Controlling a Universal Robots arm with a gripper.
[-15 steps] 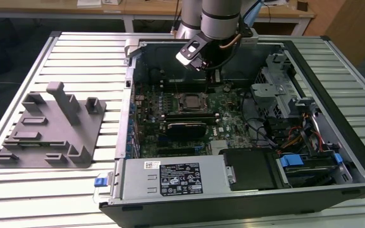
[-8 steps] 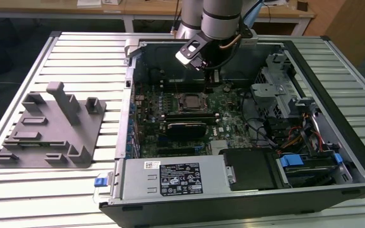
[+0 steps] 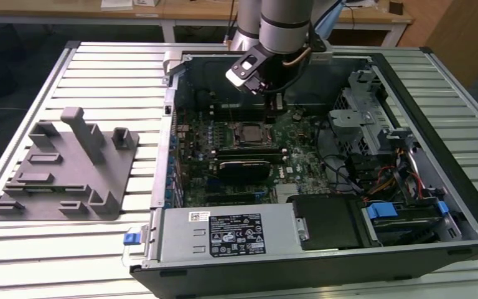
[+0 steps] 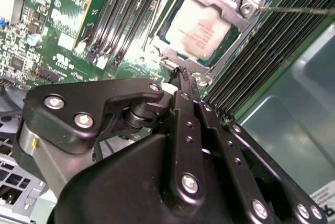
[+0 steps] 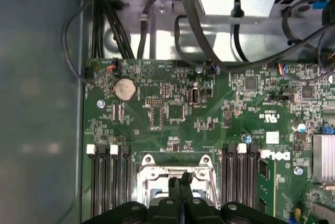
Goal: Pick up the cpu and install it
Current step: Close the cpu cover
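So, the cpu [image 4: 201,29] is sitting in its socket on the motherboard [image 3: 301,156], lying flat with the silvery top plate facing up. It's square, so there's no real long axis to speak of. Its edges run parallel to the metal socket frame [image 4: 246,9] around it and to the memory slots [image 4: 261,51] beside it. In the second wrist view the whole thing looks turned on a diagonal.

The hand [image 4: 183,75] is empty. Both wrist views show its two black fingers pressed flat together with no gap and nothing pinched between them. The tips hang just above the near edge of the socket frame, close to the chip. I can't tell whether they actually touch the frame.

From the exterior view, the arm reaches down into the open PC case [image 3: 305,268], which lies on its side on the slatted counter [image 3: 455,81]. The grey fixture block [image 3: 65,168] sits well apart from the case, toward the exterior view's left.
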